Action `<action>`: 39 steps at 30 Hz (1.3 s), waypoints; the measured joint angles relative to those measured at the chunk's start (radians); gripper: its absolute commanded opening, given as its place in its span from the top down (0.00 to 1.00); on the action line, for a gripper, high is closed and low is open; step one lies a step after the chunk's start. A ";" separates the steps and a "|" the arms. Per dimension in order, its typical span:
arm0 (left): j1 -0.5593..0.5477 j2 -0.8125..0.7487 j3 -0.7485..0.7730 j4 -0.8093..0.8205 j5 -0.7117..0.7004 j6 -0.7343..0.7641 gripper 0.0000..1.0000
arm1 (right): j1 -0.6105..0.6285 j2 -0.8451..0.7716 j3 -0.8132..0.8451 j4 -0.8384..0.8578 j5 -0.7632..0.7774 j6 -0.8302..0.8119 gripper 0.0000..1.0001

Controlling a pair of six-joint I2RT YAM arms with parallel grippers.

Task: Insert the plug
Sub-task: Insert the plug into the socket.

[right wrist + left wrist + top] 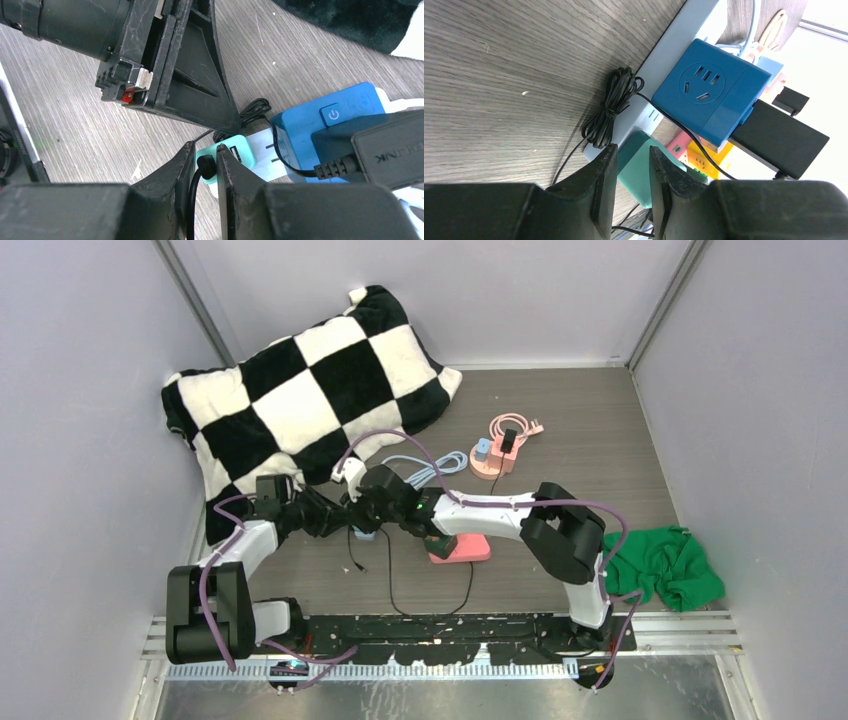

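One teal charger point(245, 150) half hidden, cable point(202, 163) cropped

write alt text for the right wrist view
The right gripper pinches a black plug at the end of a teal charger. The left gripper has its tip at the charger's far edge, beside a blue cube socket.

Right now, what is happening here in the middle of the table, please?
Both arms work at the pale power strip. The left gripper is closed around a teal USB charger at the strip's end. The right gripper pinches a black cable plug against the charger's face, beside a free USB port. Whether the plug is fully in, I cannot tell.
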 measured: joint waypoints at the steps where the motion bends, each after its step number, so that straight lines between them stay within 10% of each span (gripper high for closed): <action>1: 0.000 0.000 0.000 0.000 -0.001 0.001 0.70 | 0.000 -0.004 -0.013 0.016 0.001 0.012 0.73; 39: -0.035 -0.183 0.151 -0.269 -0.332 0.198 0.69 | -0.108 -0.005 -0.196 0.307 -0.167 0.305 0.73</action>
